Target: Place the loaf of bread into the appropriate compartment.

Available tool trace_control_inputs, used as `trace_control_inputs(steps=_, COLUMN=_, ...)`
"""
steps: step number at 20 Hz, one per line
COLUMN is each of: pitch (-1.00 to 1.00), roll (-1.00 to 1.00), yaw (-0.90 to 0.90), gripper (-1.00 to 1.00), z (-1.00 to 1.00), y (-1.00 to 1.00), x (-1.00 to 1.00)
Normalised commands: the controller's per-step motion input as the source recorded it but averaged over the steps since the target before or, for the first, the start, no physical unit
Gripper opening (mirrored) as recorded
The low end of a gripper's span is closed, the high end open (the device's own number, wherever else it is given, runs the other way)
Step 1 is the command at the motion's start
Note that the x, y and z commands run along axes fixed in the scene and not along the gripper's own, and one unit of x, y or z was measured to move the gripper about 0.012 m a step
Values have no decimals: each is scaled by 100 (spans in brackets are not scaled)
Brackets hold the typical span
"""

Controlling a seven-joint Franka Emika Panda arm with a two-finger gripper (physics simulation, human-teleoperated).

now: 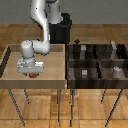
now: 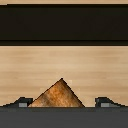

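Pale-wood tray [image 1: 12, 70] holds one golden-brown bread chunk [image 2: 58, 96], flanked by the end effector [image 1: 33, 74]; grip unclear; four dark cells [image 1: 82, 54] beside.

In the exterior view the gripper [image 1: 33, 74] stands low over the pale tray [image 1: 10, 75], and its body covers most of the loaf of bread [image 1: 33, 75]; only a small brown patch shows beneath the claw, too small to tell its shape. The fingertips there are too blurred to separate. In the wrist view the loaf of bread [image 2: 59, 96] lies between the fingertips [image 2: 20, 103], its lower part cut off by the dark gripper body. The small things in the dark box [image 1: 98, 63], well away from the claw, are too small to identify.
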Motion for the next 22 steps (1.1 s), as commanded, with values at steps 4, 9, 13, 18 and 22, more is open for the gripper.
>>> trace_control_inputs(steps=4, pitch=0, roll=0, yaw=0, gripper=-100, z=0, y=0, x=0)
trace_control_inputs(steps=9, pitch=0, roll=0, yaw=0, gripper=-100, z=40, y=0, x=0)
trace_control_inputs(steps=13, pitch=0, roll=0, yaw=0, gripper=-100, z=100, y=0, x=0)
trace_control_inputs(steps=18, pitch=0, roll=0, yaw=0, gripper=-100, z=100, y=0, x=0)
trace_control_inputs(steps=22, pitch=0, roll=0, yaw=0, gripper=-100, z=50, y=6, x=0)
